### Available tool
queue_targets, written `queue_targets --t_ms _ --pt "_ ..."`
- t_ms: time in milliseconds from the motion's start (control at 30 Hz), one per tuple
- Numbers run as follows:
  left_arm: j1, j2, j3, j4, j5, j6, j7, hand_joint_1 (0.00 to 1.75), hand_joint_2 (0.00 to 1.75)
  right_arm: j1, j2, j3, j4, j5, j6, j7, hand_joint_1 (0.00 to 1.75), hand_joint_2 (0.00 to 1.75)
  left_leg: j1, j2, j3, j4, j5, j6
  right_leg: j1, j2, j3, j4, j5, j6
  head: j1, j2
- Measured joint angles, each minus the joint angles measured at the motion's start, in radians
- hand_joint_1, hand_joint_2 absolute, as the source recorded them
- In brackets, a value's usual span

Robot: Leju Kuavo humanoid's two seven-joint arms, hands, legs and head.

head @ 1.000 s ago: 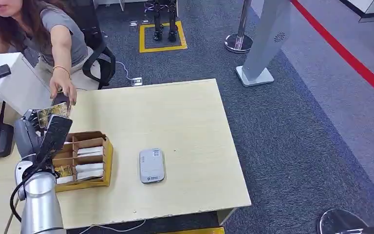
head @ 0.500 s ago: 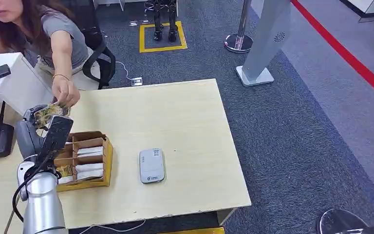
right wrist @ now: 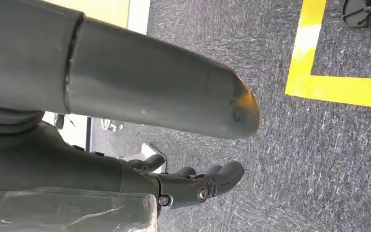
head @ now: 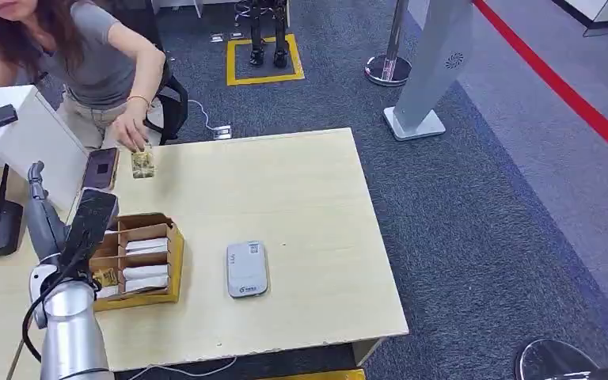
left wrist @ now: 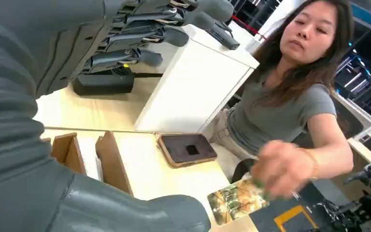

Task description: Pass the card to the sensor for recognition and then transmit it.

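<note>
Card (head: 142, 164) (one) in person's hand (head: 131, 134); one sensor (head: 246, 269); left hand (head: 63, 214) fingers wide, right hand (right wrist: 193, 186) empty.

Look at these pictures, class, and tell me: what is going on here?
A person's hand holds a patterned card at the far edge of the table, beside a phone. The left robot hand is raised above a cardboard card box, fingers apart, holding nothing. A grey sensor lies on the table, nothing on it. The right robot hand hangs over the carpet, holding nothing.
</note>
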Motion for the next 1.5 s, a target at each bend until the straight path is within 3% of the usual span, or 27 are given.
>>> queue_targets --t_ms 267,533,800,1500 --pt "0.039 -0.014 -0.005 -0.044 -0.05 -0.001 -0.005 0.0 1.75 0.001 0.0 -0.007 0.0 -0.02 -0.01 0.003 0.0 0.0 0.0 0.0 0.0 0.0 0.0 0.0 0.0 0.0 0.0 0.0 0.0 0.0 0.0 0.0" --pt "0.185 -0.006 -0.058 -0.269 -0.294 0.126 0.045 0.0 1.75 0.005 0.0 -0.035 0.0 -0.053 -0.017 0.03 0.0 0.0 0.0 0.0 0.0 0.0 -0.001 0.0 0.0 0.0 -0.001 0.0 -0.001 0.0 0.0 0.0" --pt "0.29 0.034 -0.057 -0.394 -0.451 0.205 0.069 0.0 1.75 0.008 0.002 -0.055 0.0 -0.065 -0.017 0.041 0.0 0.0 0.0 0.0 0.0 -0.001 -0.001 0.0 0.0 0.0 0.0 0.0 -0.001 0.0 0.0 0.0" --pt "0.432 0.061 -0.06 -0.418 -0.647 0.213 0.098 0.0 1.75 0.008 0.01 -0.063 -0.001 -0.085 -0.037 0.037 0.0 0.0 0.0 0.0 0.0 -0.001 -0.001 0.0 0.0 0.0 -0.001 -0.001 -0.001 0.0 0.0 0.0"
